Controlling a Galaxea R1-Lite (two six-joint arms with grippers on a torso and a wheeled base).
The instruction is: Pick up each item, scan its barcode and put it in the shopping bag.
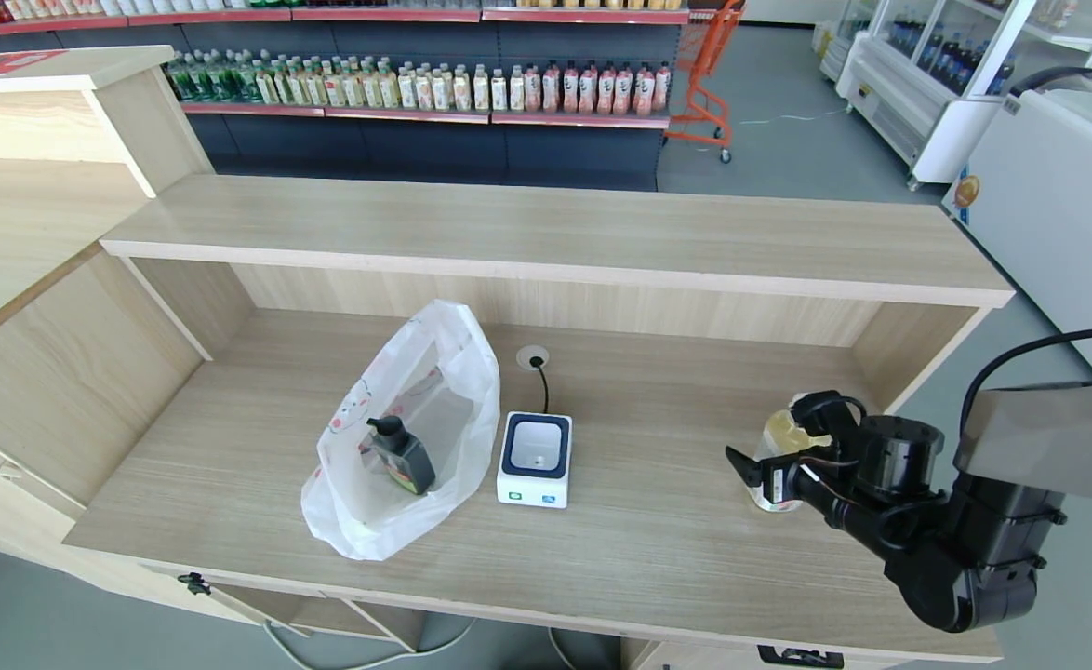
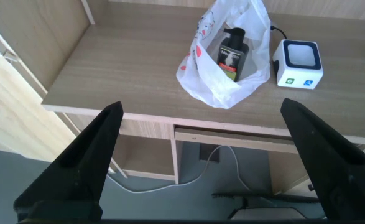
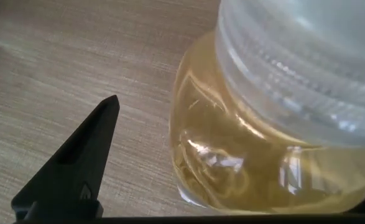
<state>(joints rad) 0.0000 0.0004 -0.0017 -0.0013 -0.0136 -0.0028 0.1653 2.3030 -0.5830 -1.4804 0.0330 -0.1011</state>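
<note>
The left gripper (image 2: 202, 107) hangs, fingers spread. Centre-left, a white plastic shopping bag (image 1: 458, 372) holds a black pump bottle (image 1: 403, 458), beside a white box-shaped scanner (image 1: 535, 476). At right, the right gripper (image 1: 777, 447) straddles a clear jar of yellow liquid (image 1: 781, 432) with spread fingers; it should clamp squarely and firmly.

Bare counter (image 1: 658, 521) between the scanner (image 1: 535, 459) and the jar (image 1: 781, 435) gives wide room to pass. The shopping bag (image 1: 397, 437) stands just left of the scanner. A raised ledge (image 1: 546, 233) and 2 side walls (image 1: 62, 391) close 3 sides.
</note>
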